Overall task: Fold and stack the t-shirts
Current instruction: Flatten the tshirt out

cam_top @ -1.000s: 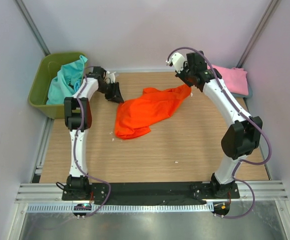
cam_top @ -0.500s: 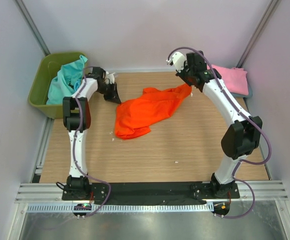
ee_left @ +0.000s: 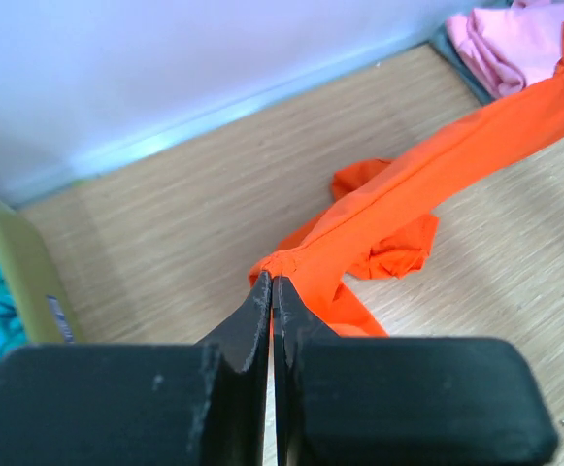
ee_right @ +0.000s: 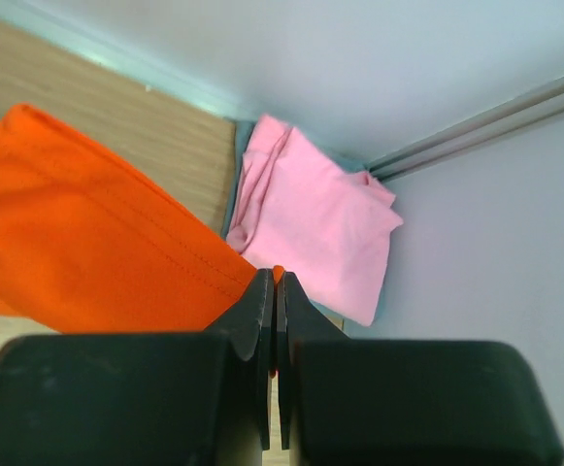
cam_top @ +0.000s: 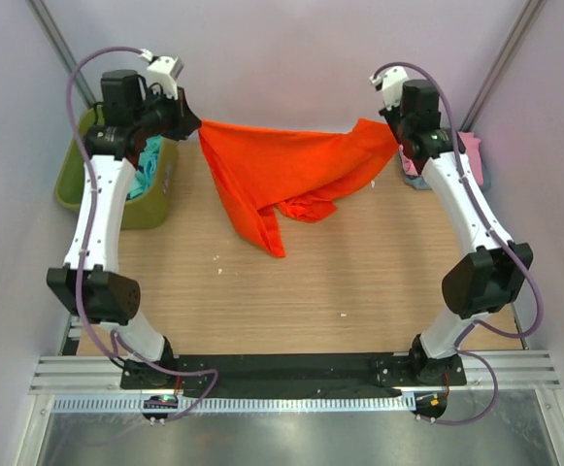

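The bright orange t-shirt [cam_top: 291, 170] hangs stretched in the air between my two grippers, its lower part drooping onto the table. My left gripper [cam_top: 192, 124] is shut on its left corner; the cloth [ee_left: 379, 218] bunches at the fingertips in the left wrist view. My right gripper [cam_top: 395, 144] is shut on its right corner, with orange cloth [ee_right: 78, 233] pinched between the jaws. The pink t-shirt [ee_right: 315, 223] lies folded at the back right corner [cam_top: 471, 155]. A teal t-shirt [cam_top: 146, 160] lies in the bin.
The olive-green plastic bin [cam_top: 116, 204] stands at the back left, partly under my left arm. A grey-blue cloth edge [ee_right: 233, 184] shows under the pink shirt. Walls close in the back and both sides.
Both grippers have taken hold of the orange shirt and lifted it off the table, spreading it wide. The left arm swung up and back toward the bin; the right arm rose toward the back right.
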